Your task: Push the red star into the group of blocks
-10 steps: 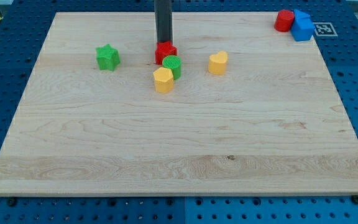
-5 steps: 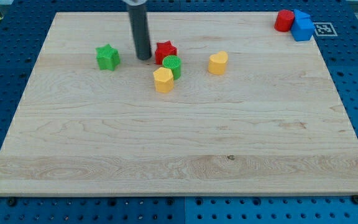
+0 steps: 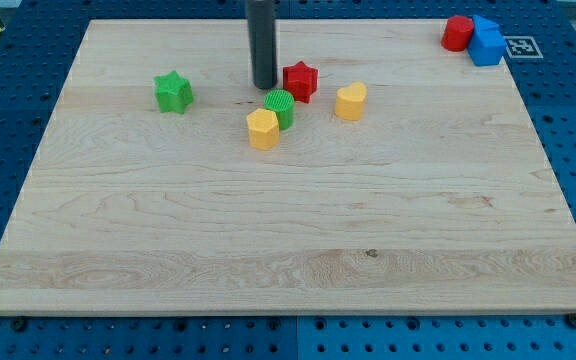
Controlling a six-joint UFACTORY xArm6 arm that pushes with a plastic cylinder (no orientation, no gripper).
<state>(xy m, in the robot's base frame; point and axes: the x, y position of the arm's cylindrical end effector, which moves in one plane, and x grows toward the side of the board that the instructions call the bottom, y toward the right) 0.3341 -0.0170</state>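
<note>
The red star lies on the wooden board, upper middle. My tip stands just to its left, a small gap apart. Below the star, the green cylinder touches the yellow hexagon. The yellow heart lies to the star's lower right, close but apart. The star's lower left point nearly touches the green cylinder.
A green star lies alone at the left. A red cylinder and two blue blocks sit together at the board's top right corner, beside a printed marker.
The tip swung from above the red star to its left, then moved right. The red star slid right, toward the yellow heart. The green cylinder shifted slightly right; the other blocks stayed put.
</note>
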